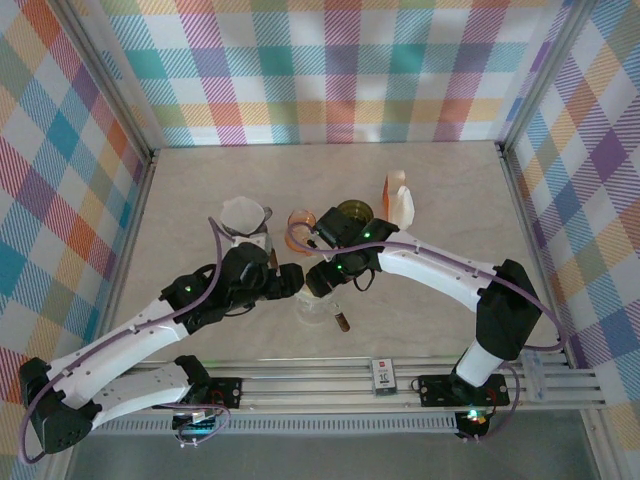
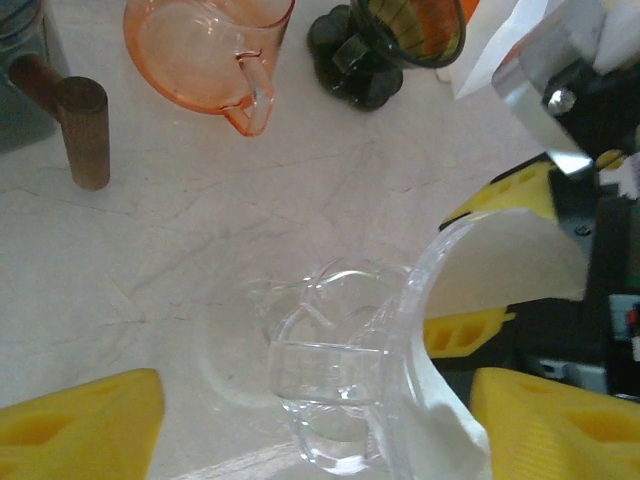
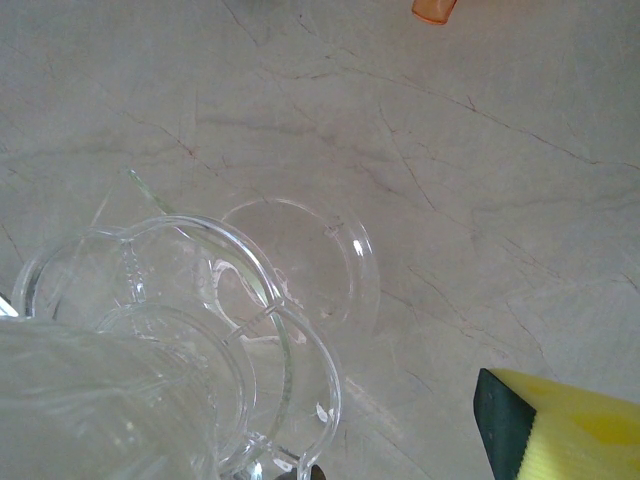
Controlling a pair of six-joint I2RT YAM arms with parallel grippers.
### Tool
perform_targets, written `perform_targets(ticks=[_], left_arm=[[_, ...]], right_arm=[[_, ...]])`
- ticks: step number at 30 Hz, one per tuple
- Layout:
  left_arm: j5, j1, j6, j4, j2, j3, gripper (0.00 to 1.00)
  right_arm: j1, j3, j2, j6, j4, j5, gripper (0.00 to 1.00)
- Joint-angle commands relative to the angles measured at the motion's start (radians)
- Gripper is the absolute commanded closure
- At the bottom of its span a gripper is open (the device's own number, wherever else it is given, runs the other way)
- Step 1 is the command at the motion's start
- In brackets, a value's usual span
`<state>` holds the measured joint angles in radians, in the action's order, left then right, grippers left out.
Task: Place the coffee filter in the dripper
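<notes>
One clear dripper is on the desk, and one white filter sits against its wide top. The left gripper has its jaws spread wide around the dripper. The right gripper, just beside it, has its jaws spread too. Farther back stand one pink jug, one dark green cup and one brown handle.

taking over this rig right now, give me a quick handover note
Left gripper: open, astride the clear dripper, not gripping it.
Right gripper: open, close beside the dripper's cone.
Filter: white paper in the mouth of the cone, which looks tilted; one edge sticks out.
Spare filters: back left.
Done: filter is at the dripper.
Left: it probably still needs to be seated flat and the dripper checked for standing upright, then back both arms off.
</notes>
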<state>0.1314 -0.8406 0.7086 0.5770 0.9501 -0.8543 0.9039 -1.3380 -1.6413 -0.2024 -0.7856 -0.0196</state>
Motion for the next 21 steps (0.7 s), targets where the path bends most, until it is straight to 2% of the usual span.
perform_targets(ticks=[1, 4, 6, 16, 21], left_arm=[[0.016, 0.012, -0.012, 0.041, -0.003, -0.006, 0.30], [0.032, 0.011, -0.007, 0.052, -0.016, -0.006, 0.39], [0.034, 0.012, -0.006, 0.052, -0.022, -0.004, 0.42], [0.018, 0.012, -0.007, 0.038, -0.014, -0.005, 0.41], [0.019, 0.012, -0.005, 0.037, -0.016, -0.001, 0.40]], right_arm=[[0.009, 0.016, -0.012, -0.013, -0.007, -0.020, 0.19], [0.009, 0.017, -0.013, -0.012, -0.012, -0.032, 0.19], [0.009, 0.020, -0.012, -0.015, -0.014, -0.034, 0.19], [0.009, -0.052, 0.052, -0.005, -0.009, -0.041, 0.18], [0.009, -0.039, 0.036, -0.009, -0.005, -0.011, 0.18]])
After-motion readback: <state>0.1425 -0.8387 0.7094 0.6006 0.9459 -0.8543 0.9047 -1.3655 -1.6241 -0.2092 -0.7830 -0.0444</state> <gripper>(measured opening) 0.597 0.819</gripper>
